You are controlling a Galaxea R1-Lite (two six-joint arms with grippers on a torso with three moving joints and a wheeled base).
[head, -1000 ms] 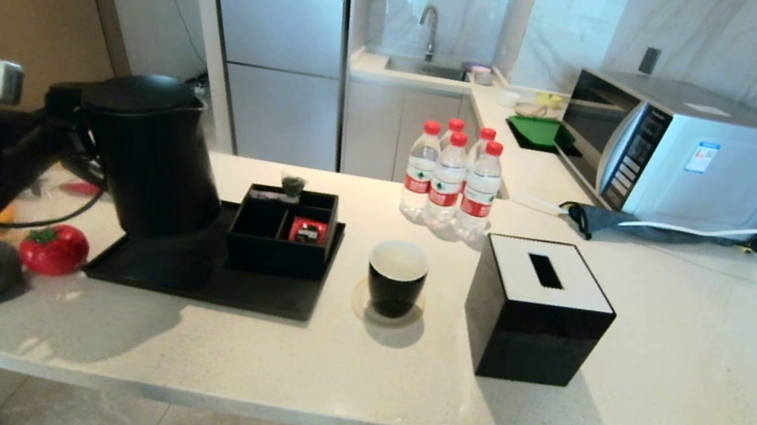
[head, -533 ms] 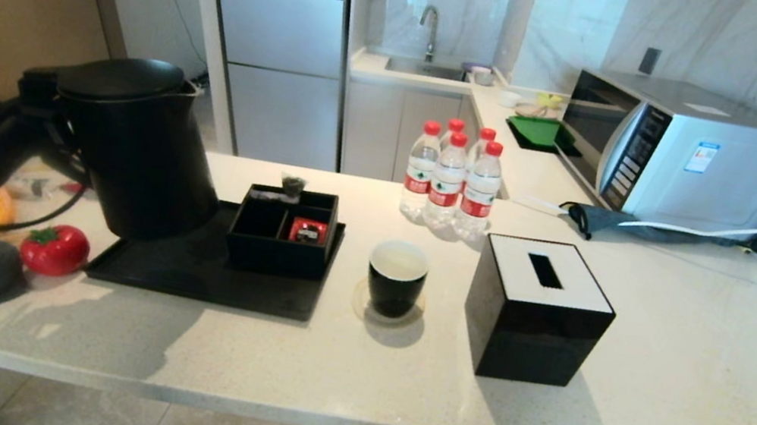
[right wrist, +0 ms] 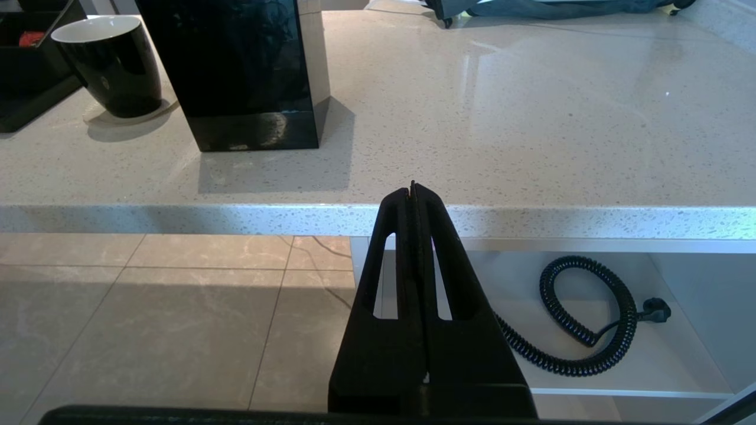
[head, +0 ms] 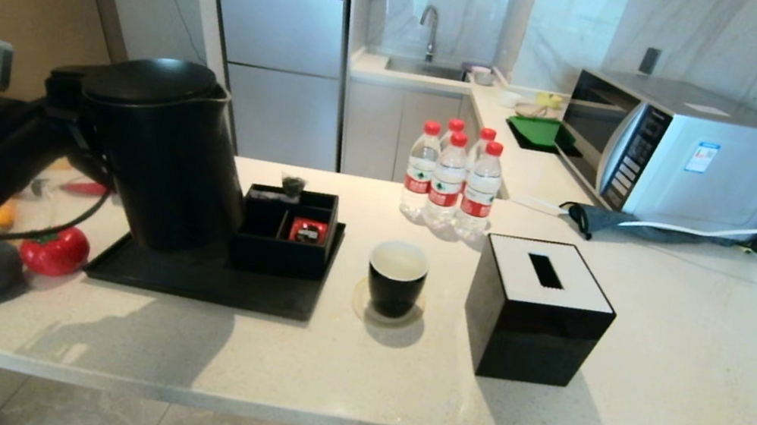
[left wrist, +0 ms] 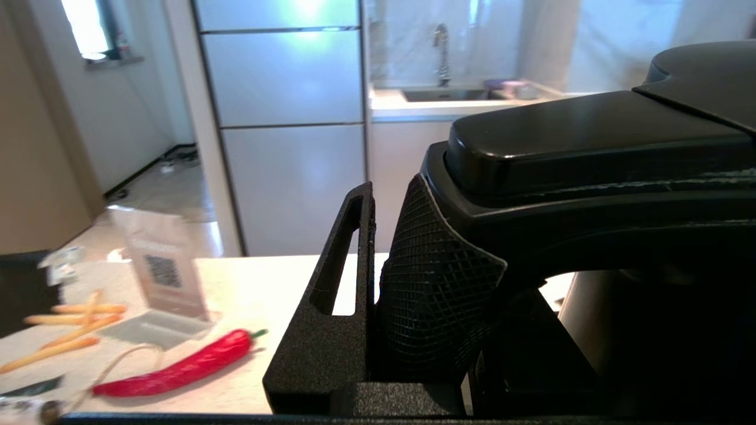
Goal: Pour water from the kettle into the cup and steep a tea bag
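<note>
- From the head view we see our left gripper (head: pixel 60 113) holding the tall matte black kettle (head: pixel 158 152) by its handle, lifted over the black tray (head: pixel 198 278); the small glossy black cup (head: pixel 396 277) stands apart, beside the tray.
- The left wrist view also shows our fingers (left wrist: pixel 331 307) clamped on that handle.
- Only the right wrist view shows our right gripper (right wrist: pixel 413 195), closed on nothing, at the counter edge (right wrist: pixel 177 215).

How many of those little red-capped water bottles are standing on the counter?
5, huddled together behind the cup: front left, front middle, front right, and two at the back.
</note>
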